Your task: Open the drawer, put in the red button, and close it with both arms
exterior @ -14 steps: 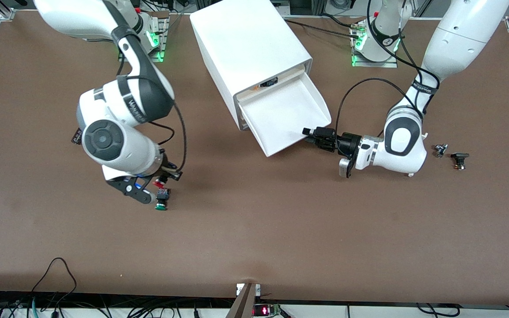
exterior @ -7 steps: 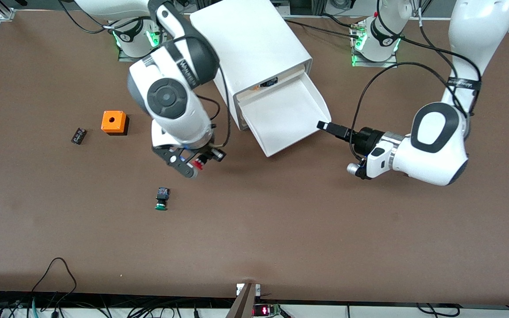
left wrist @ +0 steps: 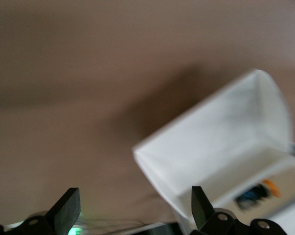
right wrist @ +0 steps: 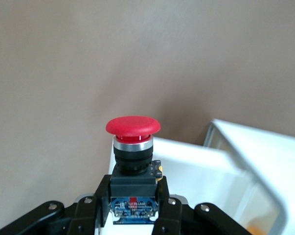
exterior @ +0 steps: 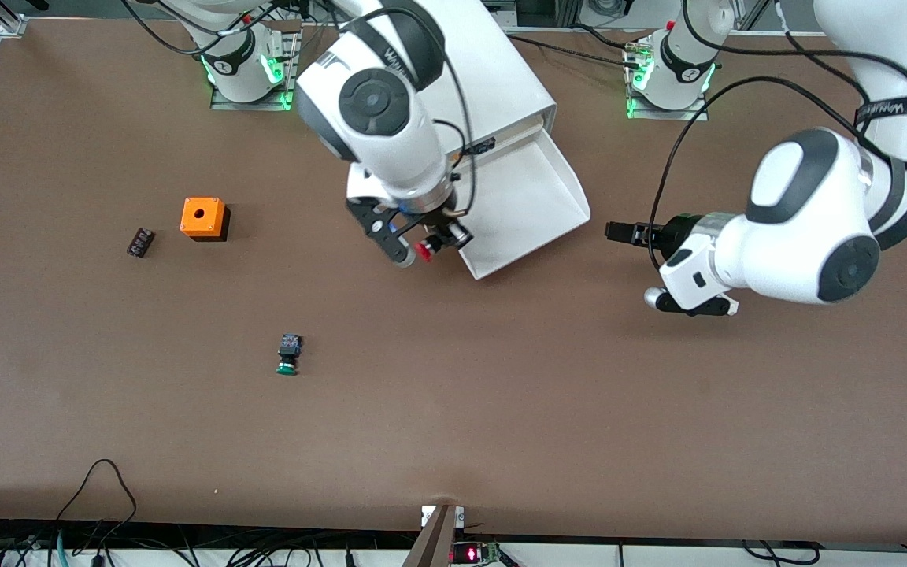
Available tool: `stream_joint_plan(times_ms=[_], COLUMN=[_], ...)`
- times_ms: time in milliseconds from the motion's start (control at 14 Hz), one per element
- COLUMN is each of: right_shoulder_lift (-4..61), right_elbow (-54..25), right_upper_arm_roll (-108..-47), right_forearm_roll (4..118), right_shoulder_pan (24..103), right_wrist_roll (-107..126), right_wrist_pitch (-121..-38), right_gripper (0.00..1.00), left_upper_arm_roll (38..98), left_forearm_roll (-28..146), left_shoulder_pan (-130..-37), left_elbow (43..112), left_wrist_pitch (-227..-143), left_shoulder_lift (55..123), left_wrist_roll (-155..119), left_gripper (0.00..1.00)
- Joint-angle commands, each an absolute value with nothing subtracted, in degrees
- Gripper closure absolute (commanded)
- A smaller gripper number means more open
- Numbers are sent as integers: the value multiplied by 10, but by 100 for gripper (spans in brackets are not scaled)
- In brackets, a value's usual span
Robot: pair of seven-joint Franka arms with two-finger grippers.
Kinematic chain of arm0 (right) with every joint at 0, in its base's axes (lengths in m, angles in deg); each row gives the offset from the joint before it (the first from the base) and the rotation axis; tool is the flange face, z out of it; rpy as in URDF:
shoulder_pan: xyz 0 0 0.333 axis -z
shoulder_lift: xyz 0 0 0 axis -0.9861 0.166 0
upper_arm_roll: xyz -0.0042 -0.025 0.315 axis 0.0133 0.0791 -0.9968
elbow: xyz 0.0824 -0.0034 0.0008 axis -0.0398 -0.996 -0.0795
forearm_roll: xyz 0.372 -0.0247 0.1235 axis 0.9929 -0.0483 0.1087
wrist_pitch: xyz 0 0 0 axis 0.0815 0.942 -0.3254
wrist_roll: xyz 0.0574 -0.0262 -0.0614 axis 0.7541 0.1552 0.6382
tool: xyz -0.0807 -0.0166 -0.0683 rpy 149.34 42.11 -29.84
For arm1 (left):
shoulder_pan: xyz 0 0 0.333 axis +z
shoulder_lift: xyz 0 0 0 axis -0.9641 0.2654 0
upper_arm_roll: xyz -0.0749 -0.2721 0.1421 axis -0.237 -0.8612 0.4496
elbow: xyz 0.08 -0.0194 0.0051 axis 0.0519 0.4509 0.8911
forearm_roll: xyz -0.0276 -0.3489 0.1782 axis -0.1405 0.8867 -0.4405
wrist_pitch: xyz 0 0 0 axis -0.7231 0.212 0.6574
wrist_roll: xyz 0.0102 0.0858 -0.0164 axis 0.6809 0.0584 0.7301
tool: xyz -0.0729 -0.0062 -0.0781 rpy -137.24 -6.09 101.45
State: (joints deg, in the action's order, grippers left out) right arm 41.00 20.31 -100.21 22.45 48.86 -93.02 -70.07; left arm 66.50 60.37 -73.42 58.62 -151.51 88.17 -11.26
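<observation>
Right gripper (exterior: 422, 246): we see it clenched on the red button (exterior: 423, 250), body pinched between the fingers, cap pointing away from the wrist.
Red button's place: we find it in the air over the front corner of the drawer (exterior: 524, 206).
Left gripper (exterior: 615, 231): we see it released, fingers (left wrist: 65, 211) spread wide, holding nothing, above the table (exterior: 501, 394) just beside the drawer.
Drawer: we see it pulled out of the cabinet (exterior: 493, 71), an orange-capped button at the tray's back.
Elsewhere on the table: green button (exterior: 289, 356), orange box (exterior: 203, 217).

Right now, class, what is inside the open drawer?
The drawer shows white floor and an orange-capped button towards the back; the right hand, holding the red button, covers one corner, and the cabinet hides part of its back.
</observation>
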Motion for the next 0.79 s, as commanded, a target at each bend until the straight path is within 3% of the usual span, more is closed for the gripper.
stream_joint_plan(times_ms=[0, 286, 714], right_shoulder_lift=[420, 431, 478], right_elbow=[201, 160, 154], right_upper_arm_roll=[-1003, -1003, -1002], right_forearm_roll=[206, 204, 168], right_shoulder_pan=[453, 432, 403], right_wrist_roll=[-1008, -1075, -1145], right_wrist_pitch=[-750, -820, -875], right_gripper=[100, 100, 100], left_upper_arm_roll=[669, 675, 674], left_forearm_roll=[496, 465, 468], left_shoulder_pan=[-758, -754, -758], left_elbow=[572, 518, 534], left_wrist_pitch=[-1503, -1520, -1545], left_shoulder_lift=[861, 880, 884], left_wrist_roll=[-100, -105, -35], left_gripper=[0, 0, 0])
